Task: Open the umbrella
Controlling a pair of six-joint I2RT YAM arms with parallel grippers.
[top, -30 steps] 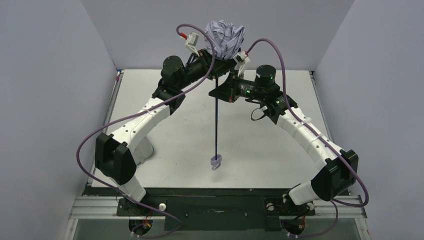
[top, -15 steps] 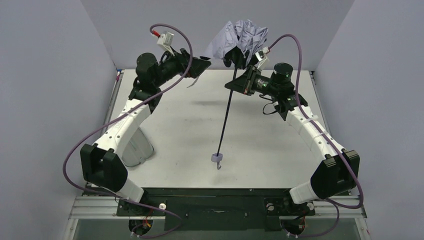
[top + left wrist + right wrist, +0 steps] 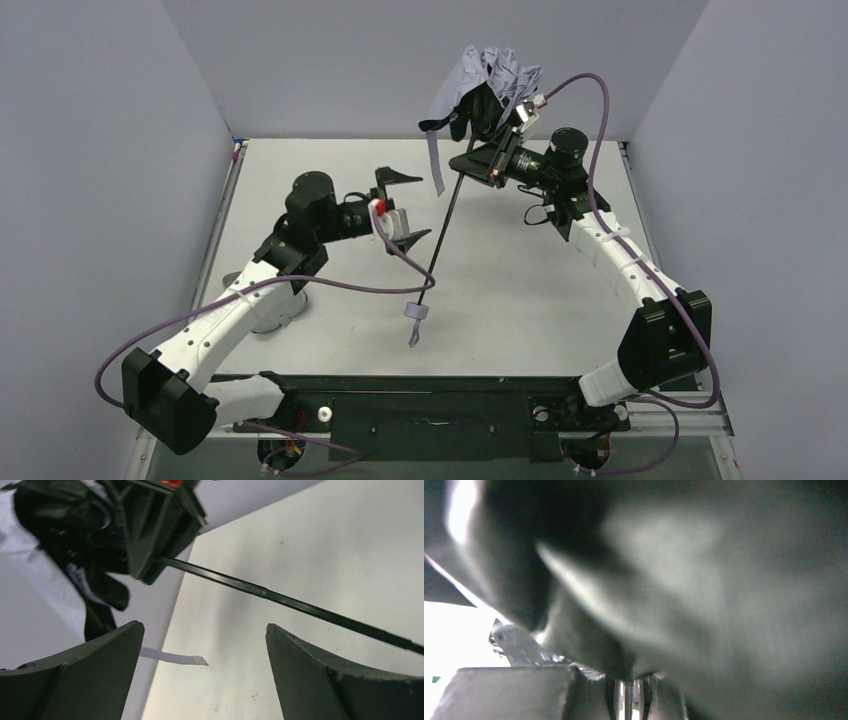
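Note:
The umbrella hangs in the air at the back of the table, its crumpled lavender canopy (image 3: 492, 80) uppermost. My right gripper (image 3: 480, 160) is shut on it just under the canopy. The thin black shaft (image 3: 440, 240) slants down and left to the pale round handle (image 3: 415, 312), which hangs just above the table. My left gripper (image 3: 409, 208) is open beside the middle of the shaft, holding nothing. In the left wrist view the shaft (image 3: 280, 599) crosses beyond the open fingers (image 3: 340, 680). Dark canopy fabric (image 3: 704, 580) fills the right wrist view.
The white table (image 3: 560, 300) is walled in by grey panels on the left, back and right. A pale closing strap (image 3: 435, 170) dangles from the canopy. Purple cables loop off both arms, one (image 3: 395, 262) running close to the shaft.
My left gripper has let go of the canopy, opened wide and swung down toward the middle of the shaft. The right arm has tilted the umbrella, and the canopy has loosened.

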